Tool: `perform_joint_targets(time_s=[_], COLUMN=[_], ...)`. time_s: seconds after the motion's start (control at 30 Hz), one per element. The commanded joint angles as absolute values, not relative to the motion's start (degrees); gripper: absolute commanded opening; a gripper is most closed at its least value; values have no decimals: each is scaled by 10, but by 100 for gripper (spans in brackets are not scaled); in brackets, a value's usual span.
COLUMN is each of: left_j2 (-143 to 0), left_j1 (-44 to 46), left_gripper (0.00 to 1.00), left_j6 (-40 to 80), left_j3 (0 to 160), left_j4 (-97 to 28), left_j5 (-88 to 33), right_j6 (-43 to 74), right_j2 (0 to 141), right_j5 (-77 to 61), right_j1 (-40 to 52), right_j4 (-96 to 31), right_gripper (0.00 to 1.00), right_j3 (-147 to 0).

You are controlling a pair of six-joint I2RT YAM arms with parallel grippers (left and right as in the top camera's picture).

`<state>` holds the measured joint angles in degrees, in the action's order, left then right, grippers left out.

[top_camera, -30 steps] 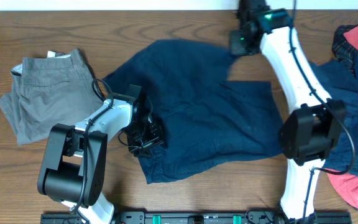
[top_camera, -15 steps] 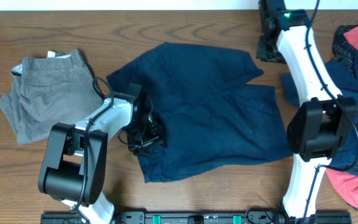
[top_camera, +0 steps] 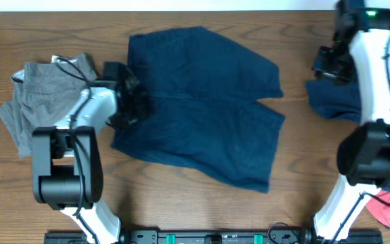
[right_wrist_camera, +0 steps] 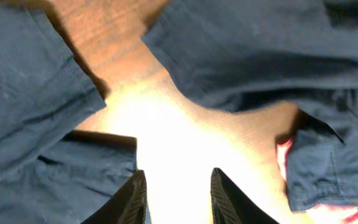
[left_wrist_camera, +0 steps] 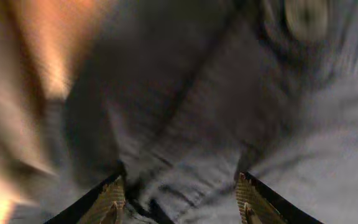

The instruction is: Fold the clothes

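Left gripper (top_camera: 139,102), spread wide on one navy shorts (top_camera: 208,102), now flattened; right gripper (top_camera: 325,62), parted and empty, has withdrawn. One grey shorts (top_camera: 39,95) left of left gripper.

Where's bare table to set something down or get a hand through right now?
Widest bare table: between navy shorts and the right pile, down to the near edge. Also the near strip below the navy shorts, and the far-left corner beyond grey shorts. Crowded: left arm bridges both shorts; right arm over the pile.
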<state>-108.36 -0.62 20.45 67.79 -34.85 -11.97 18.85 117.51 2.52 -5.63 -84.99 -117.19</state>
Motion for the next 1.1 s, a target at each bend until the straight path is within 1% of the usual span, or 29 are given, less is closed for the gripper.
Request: perform_joint_targets(time_s=[0.0,0.1,0.2,0.33,0.47,0.57,0.67,0.87,0.9,0.93,0.97,1.0,1.07], left_j2=[-1085,-1077,-1049,-998,-948,-916,-891,-844,-837,-831,-828,-827,-829], left_j1=[-16,-11,-6,-6,-6,-6,-6,-6,-6,-7,-10,-13,-23], left_gripper=[59,60,68,75,79,80,81,82,83,85,88,89,91], left_j6=[176,128,109,110,116,116,116,114,114,114,115,116,116], left_j3=[722,754,763,763,763,762,755,679,659,638,620,600,570], left_j4=[-365,-420,-473,-535,-602,-635,-660,-643,-632,-618,-604,-586,-556], left_j5=[-115,-145,-143,-131,-103,-98,-89,-64,-63,-64,-64,-64,-65], right_j6=[141,136,143,173,183,206,239,345,365,389,413,439,479], right_j2=[1154,1152,1149,1141,1111,1063,989,830,802,777,757,736,705], right_j5=[-36,-38,-77,-99,-93,-86,-91,-117,-131,-142,-146,-151,-159], right_j1=[-67,-67,-67,-66,-61,-59,-57,-20,-6,11,27,48,89], right_j4=[-871,-890,-897,-904,-906,-886,-840,-752,-732,-712,-697,-680,-650], right_gripper=[33,33,35,35,35,36,37,41,55,78,91,99,99], right_j3=[-1172,-1172,-1172,-1172,-1152,-1100,-1005,-783,-745,-707,-677,-644,-590])
